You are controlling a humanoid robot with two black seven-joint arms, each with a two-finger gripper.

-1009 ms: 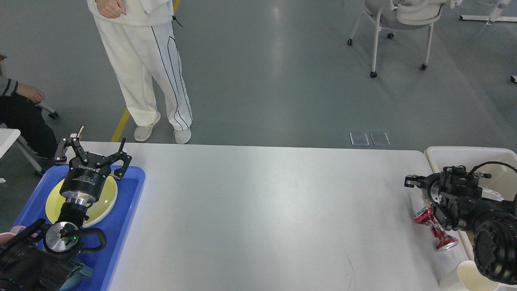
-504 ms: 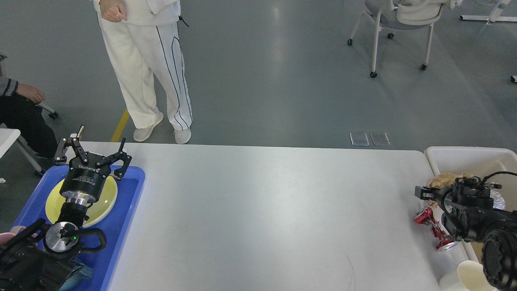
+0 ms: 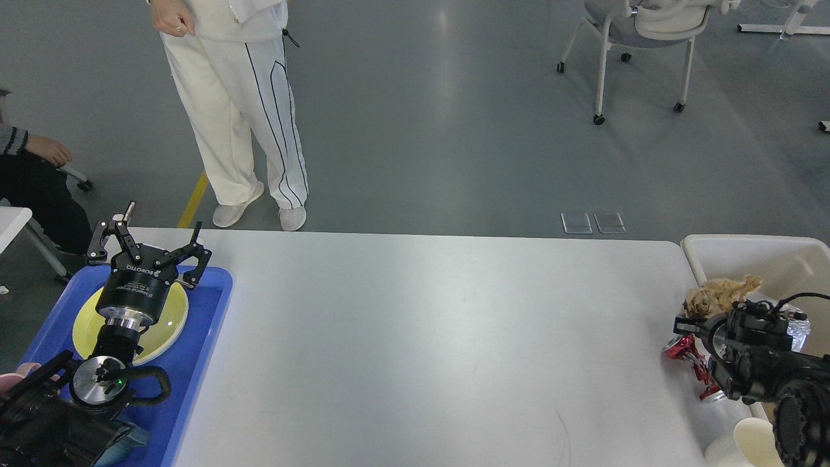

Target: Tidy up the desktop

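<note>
The desktop is a large white-grey tabletop that fills the lower view. My left gripper is open and empty above a yellow plate on a blue tray at the desktop's left end. My right gripper is seen end-on and dark at the right edge, just above a crushed red can that lies on the desktop beside a cream-white bin. Its fingers cannot be told apart.
The bin holds foil, with crumpled brown paper at its left rim. A white cup stands at the front right corner. A person stands behind the desktop's far left. A wheeled chair is far right.
My right arm has drawn back to the right and downward, uncovering the brown paper at the bin's left rim. The person has shifted slightly. My left arm has not moved.
</note>
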